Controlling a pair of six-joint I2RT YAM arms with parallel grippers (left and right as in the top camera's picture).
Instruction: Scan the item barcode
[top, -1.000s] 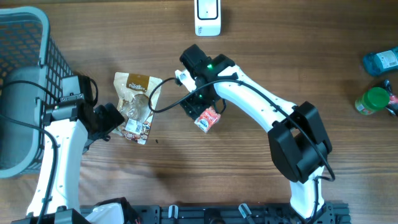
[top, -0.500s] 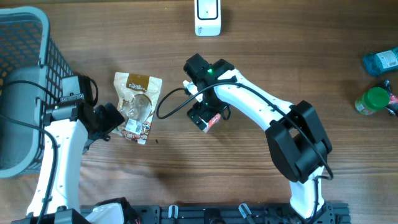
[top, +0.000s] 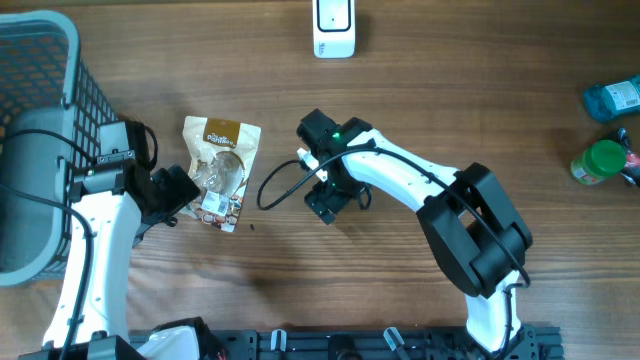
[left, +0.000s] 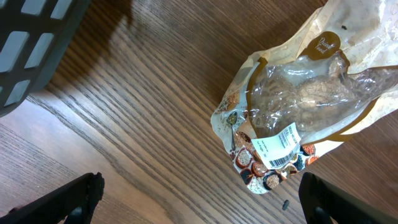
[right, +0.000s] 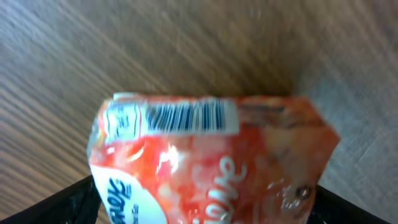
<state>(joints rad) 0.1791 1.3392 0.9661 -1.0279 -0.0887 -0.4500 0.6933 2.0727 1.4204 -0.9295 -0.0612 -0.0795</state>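
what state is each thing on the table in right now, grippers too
red packet: lying on the table, barcode facing up
snack bag: lying flat, barcode sticker facing up
green-lidded jar: lid on
left gripper: open, empty, beside the snack bag
right gripper: open, jaws either side of the red packet

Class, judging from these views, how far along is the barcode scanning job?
Done: nothing visibly scanned. In hand: the right gripper, jaws wide, straddles the red packet, barcode facing up. Remaining: lift it and present it to the white scanner at the far edge; the brown bag also waits beside the open left gripper.
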